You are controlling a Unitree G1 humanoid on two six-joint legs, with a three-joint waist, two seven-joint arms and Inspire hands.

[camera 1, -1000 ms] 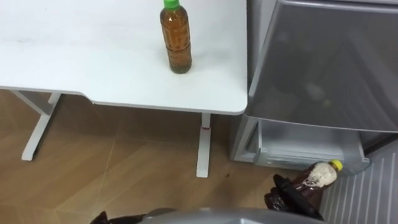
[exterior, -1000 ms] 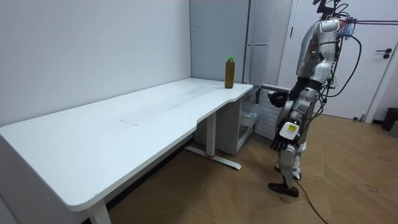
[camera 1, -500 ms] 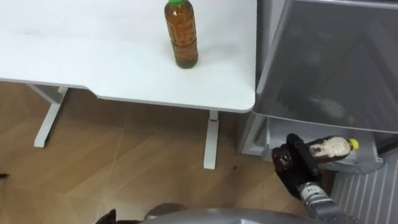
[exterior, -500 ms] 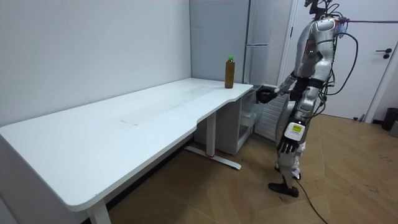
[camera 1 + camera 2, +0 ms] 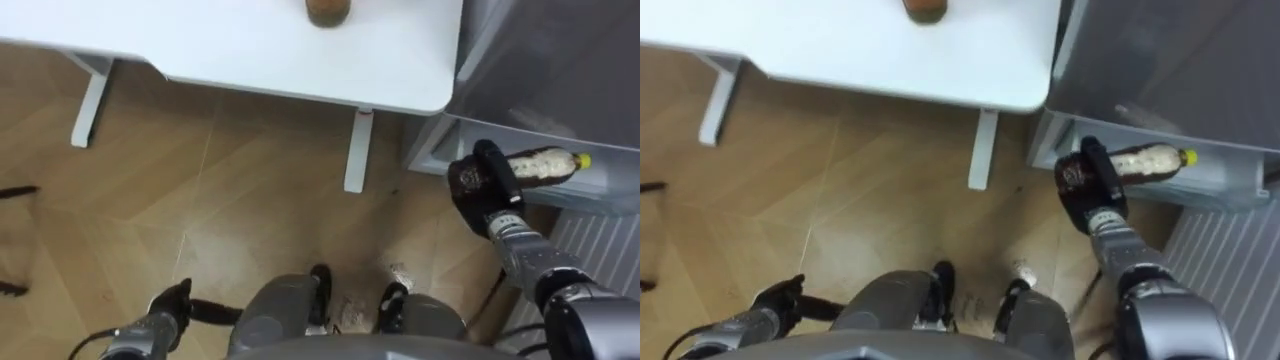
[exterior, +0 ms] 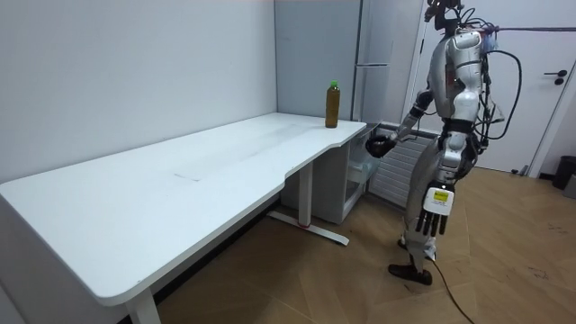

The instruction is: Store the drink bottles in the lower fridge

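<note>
Change in the arm: a second ago our right hand (image 5: 478,185) was already held out in front of us with the bottle tipped upward. Now it is stretched further forward, and the yellow-capped bottle (image 5: 545,163) lies on its side.
Change in the view: the table (image 5: 250,50) and the green-capped bottle (image 5: 328,10) standing on it have slid towards the top edge. That is our head tilting down, not those things moving.
Change in stance: in the room view we stand more upright than before, beside the table's end, with the holding arm reaching for the fridge.
What it means: we judge the carry to be nearly over. The drink is at the open lower fridge compartment (image 5: 590,192), but it is not yet set down.
Right hand: the fingers are clenched round the bottle's lower half.
Bottle against fingers: its base is buried in the grip, while the pale body and yellow cap stick out on the far side of the hand, pointing into the compartment's mouth. We cannot tell whether it has crossed the rim.
Left hand (image 5: 172,303): it hangs idle at our side, fingers relaxed and holding nothing.
Left to do: release this drink inside — then fetch the one on the table.
</note>
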